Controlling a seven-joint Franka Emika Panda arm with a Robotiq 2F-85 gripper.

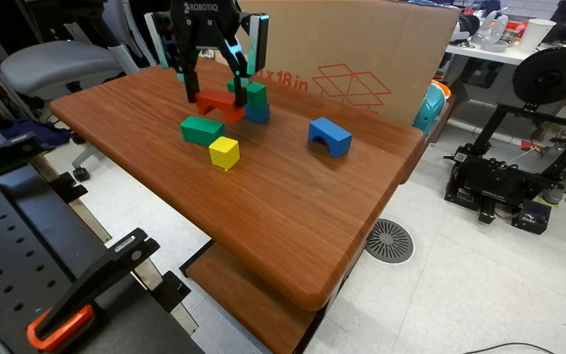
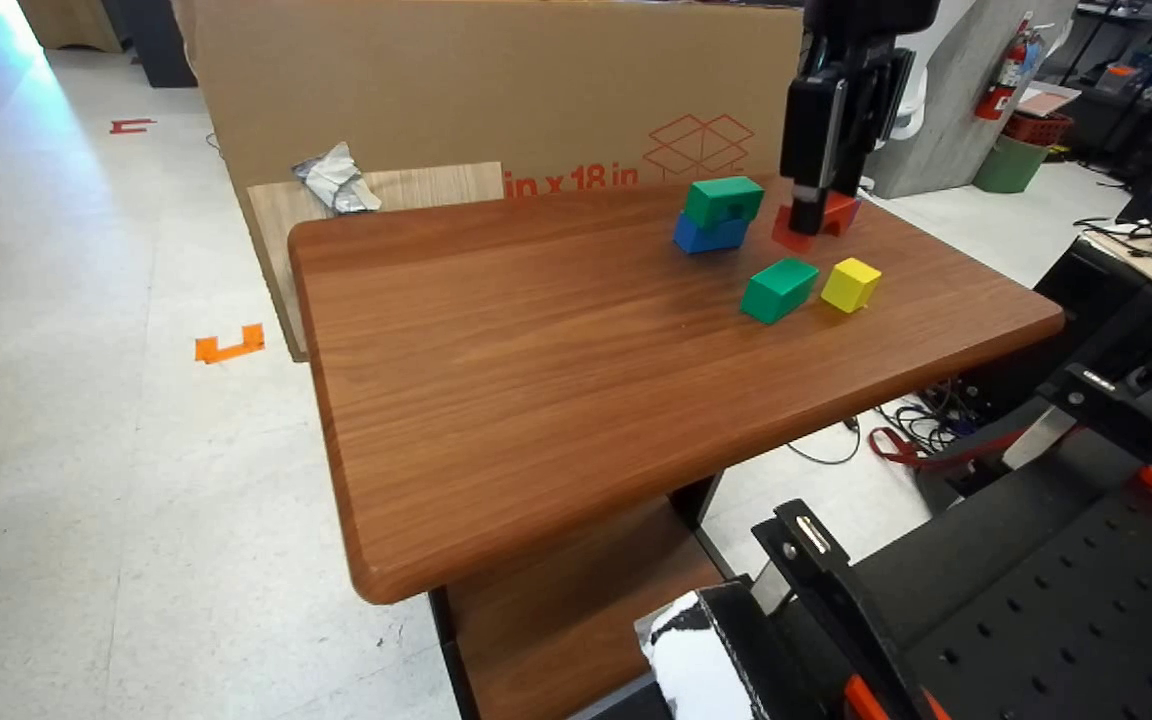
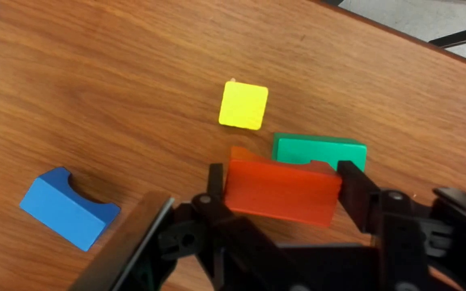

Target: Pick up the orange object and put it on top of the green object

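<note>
The orange object, a red-orange arch-shaped block [image 1: 221, 102], is between the two fingers of my gripper [image 1: 216, 98], which is shut on its ends. It shows in the wrist view [image 3: 281, 192] and, partly behind a finger, in an exterior view [image 2: 840, 214]. The block appears raised above the table, arch opening downward. The green object, a low flat rectangular block [image 1: 202, 131], lies on the table near the held block. It also shows in an exterior view [image 2: 779, 290]. In the wrist view the held block and a finger cover part of the green object [image 3: 322, 149].
A yellow cube [image 1: 224, 153] stands close beside the green object. A darker green arch block [image 2: 724, 200] sits on a blue block [image 2: 710, 234] behind. A blue arch block [image 1: 329, 136] stands apart on the table [image 1: 283, 206]. A large cardboard box [image 1: 352, 54] borders the far edge.
</note>
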